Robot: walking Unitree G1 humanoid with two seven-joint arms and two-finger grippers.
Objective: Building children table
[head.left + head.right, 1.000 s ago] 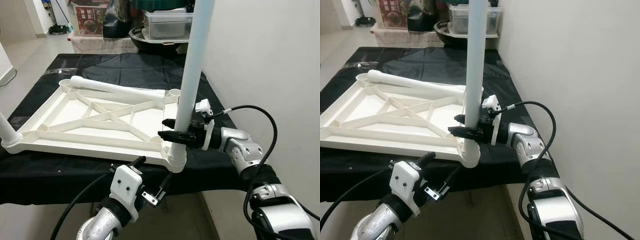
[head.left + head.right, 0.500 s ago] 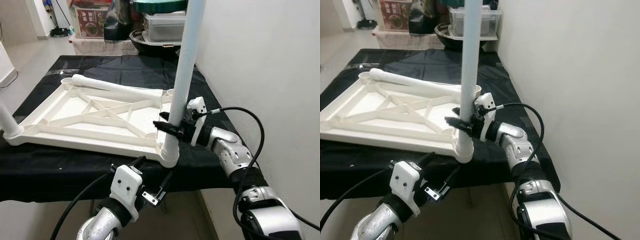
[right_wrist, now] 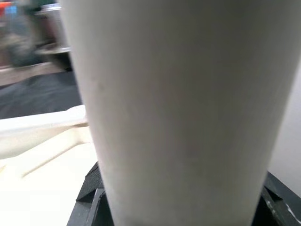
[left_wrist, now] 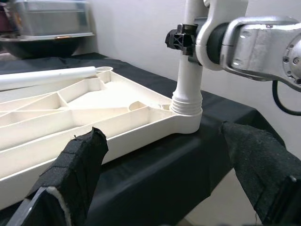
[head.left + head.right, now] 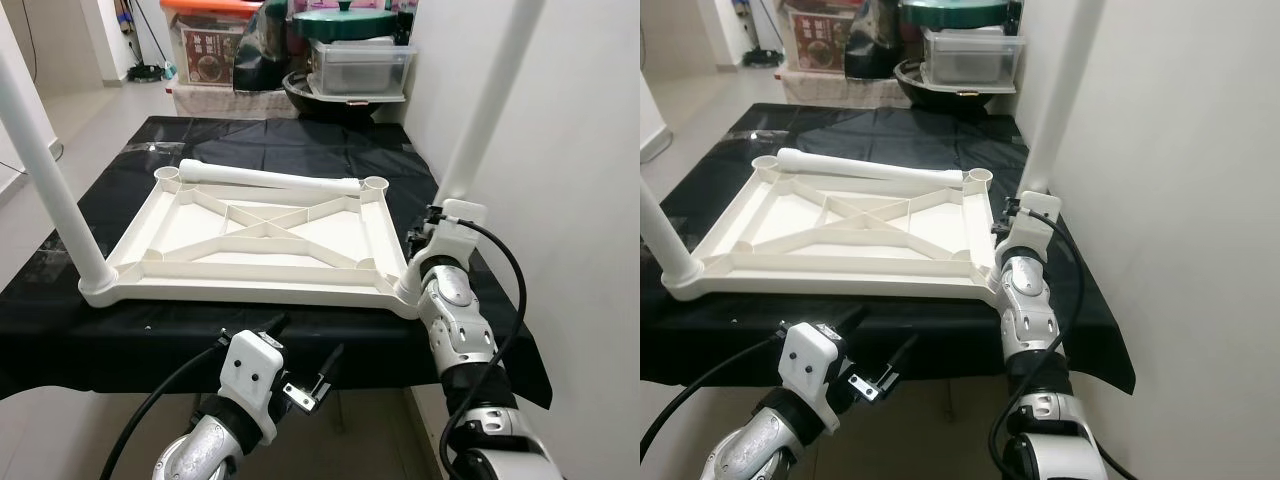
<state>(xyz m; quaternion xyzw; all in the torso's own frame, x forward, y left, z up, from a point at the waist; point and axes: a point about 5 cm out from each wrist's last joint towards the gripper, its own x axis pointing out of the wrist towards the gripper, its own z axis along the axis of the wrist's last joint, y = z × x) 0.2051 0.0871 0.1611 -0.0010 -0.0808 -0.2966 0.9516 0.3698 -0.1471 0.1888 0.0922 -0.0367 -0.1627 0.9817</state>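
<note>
White leg: upright in the frame corner socket
Right gripper: clamped on leg
Left gripper: apart, in front of frame

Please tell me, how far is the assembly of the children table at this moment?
Done: two legs stand in the near corner sockets of the upturned tabletop, the near-left leg and the near-right leg. In hand: the right gripper is clamped on the near-right leg just above its socket. Left: the loose leg lies across the far edge, and both far sockets look empty. The left gripper hangs open in front of the frame.
</note>
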